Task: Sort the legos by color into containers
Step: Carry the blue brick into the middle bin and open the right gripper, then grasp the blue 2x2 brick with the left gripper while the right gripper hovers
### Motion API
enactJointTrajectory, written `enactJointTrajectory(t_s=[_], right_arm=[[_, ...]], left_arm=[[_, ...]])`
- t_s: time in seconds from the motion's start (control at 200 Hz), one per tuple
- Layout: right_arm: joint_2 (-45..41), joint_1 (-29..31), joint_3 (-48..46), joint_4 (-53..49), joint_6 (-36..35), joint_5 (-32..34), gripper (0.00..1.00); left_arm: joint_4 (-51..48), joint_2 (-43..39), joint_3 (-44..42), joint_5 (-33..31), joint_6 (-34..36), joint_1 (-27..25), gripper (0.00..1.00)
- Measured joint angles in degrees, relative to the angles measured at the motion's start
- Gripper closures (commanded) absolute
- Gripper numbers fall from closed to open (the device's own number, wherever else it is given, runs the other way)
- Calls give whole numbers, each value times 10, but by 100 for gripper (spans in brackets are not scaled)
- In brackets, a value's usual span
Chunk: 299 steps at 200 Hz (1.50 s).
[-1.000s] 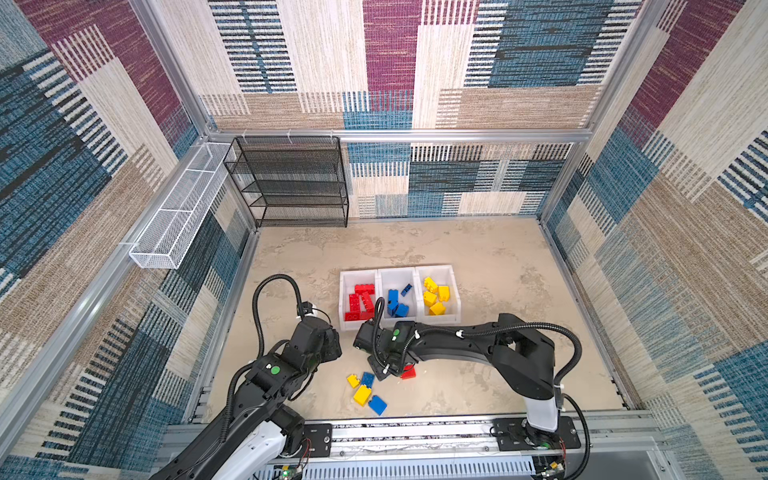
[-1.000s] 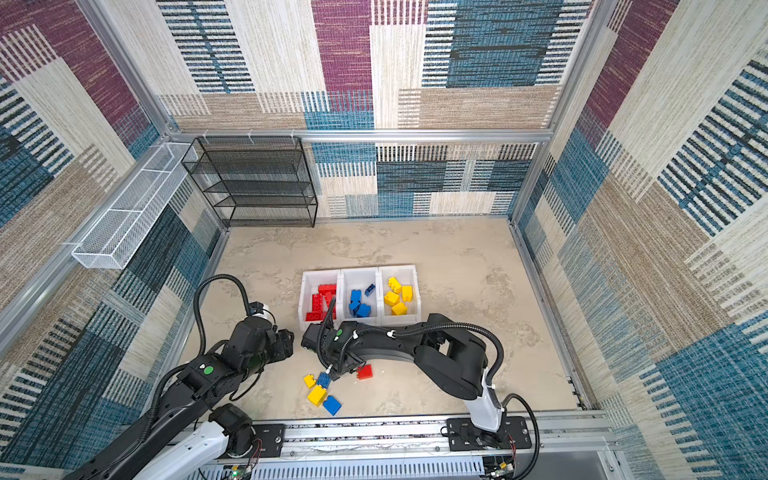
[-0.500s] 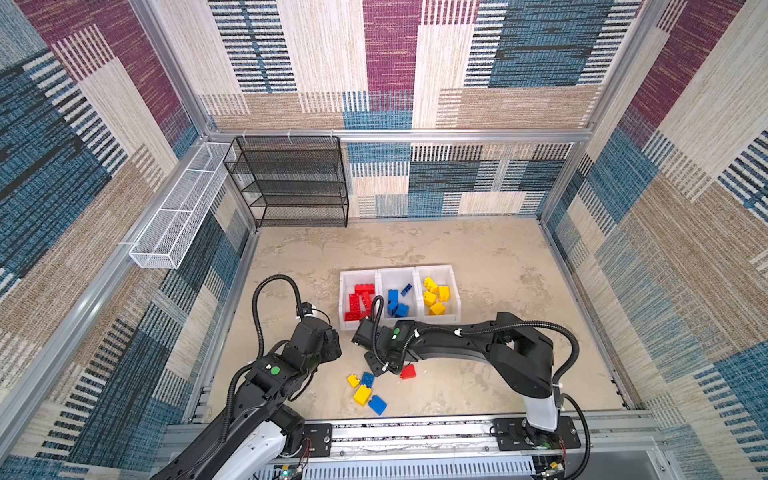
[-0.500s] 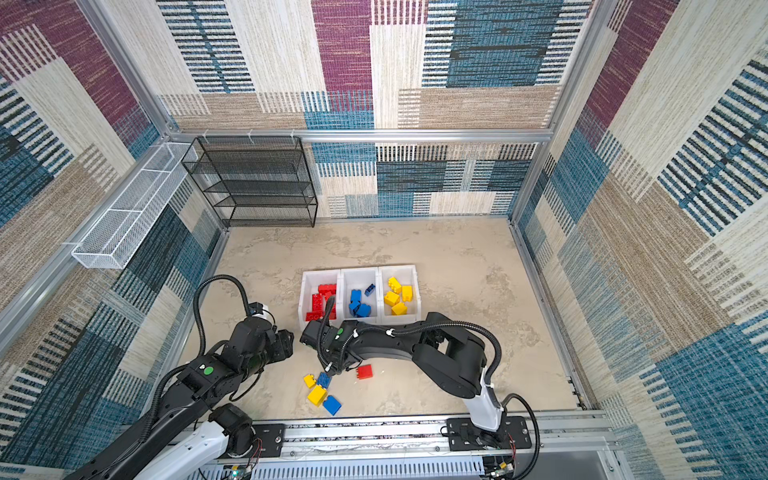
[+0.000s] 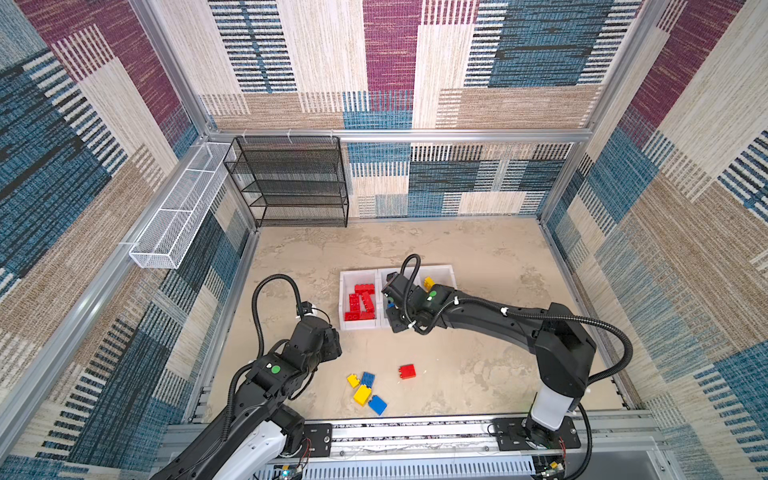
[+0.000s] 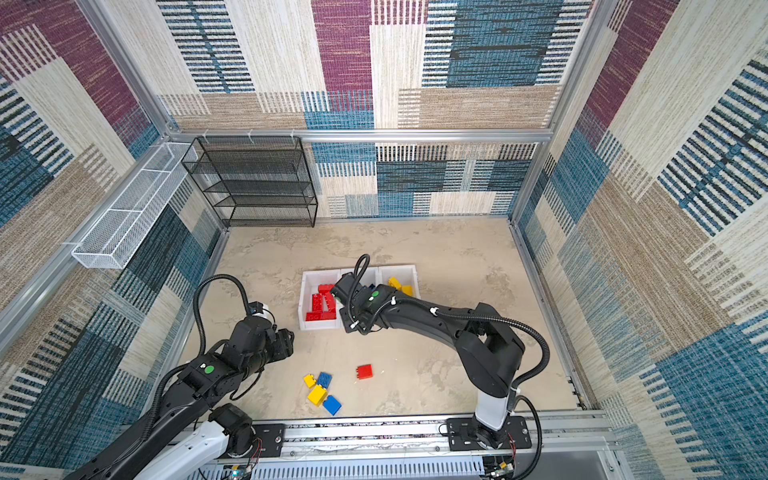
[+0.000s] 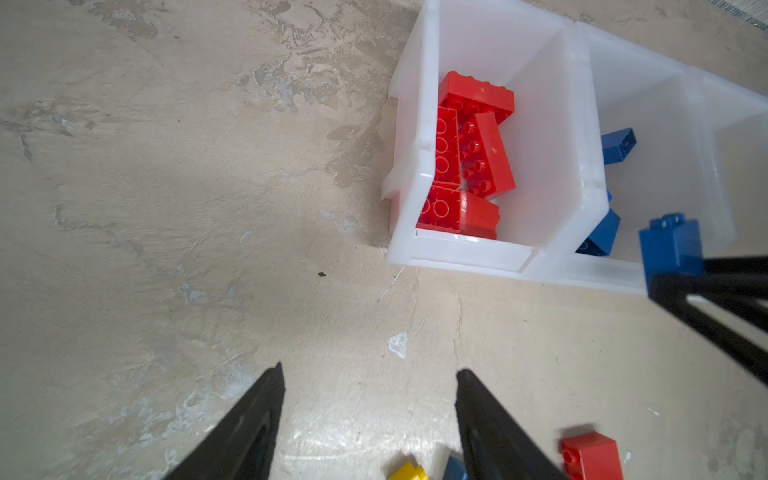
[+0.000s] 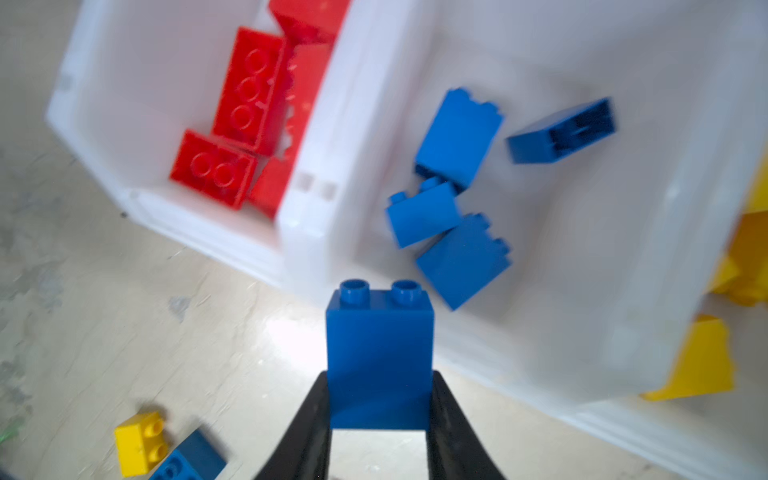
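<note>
Blue plastic brick, clenched in your right pincer: carry it over the middle white bin, then release. Left pincer gapes, empty.

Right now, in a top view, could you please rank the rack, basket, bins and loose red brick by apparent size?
1. rack
2. basket and bins: too alike to rank
3. red brick

Right claw gripped blue lego, lifting it to containers.
</note>
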Motion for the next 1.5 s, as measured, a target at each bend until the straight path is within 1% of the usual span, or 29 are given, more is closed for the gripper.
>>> enactJointTrajectory(t_s=[0.08, 0.2, 0.296, 0.421, 0.551, 0.801, 1.162, 1.287, 1.347, 1.498], right_arm=[[4, -26, 5, 0, -10, 8, 64], [22, -45, 24, 10, -24, 6, 61], [36, -54, 40, 13, -32, 5, 53], [42, -58, 50, 13, -37, 5, 37], [39, -57, 52, 14, -42, 5, 30], [3, -60, 48, 14, -42, 3, 28], [-51, -60, 5, 17, -31, 2, 27], [-70, -60, -22, 20, -24, 1, 27], [-79, -60, -36, 21, -19, -3, 27], [-101, -60, -70, 23, -10, -8, 26]], left_arm=[[1, 4, 0, 3, 0, 0, 31], [5, 14, 1, 16, -2, 0, 31], [8, 19, 1, 17, -4, 0, 31], [17, 27, 0, 21, -4, 1, 31], [23, 41, 3, 30, -4, 1, 31], [29, 50, 8, 32, -4, 1, 31], [29, 57, 12, 48, -4, 0, 32], [29, 70, 16, 67, -3, 0, 34], [29, 81, 17, 87, 0, -2, 35], [26, 102, 20, 99, 5, -24, 37]])
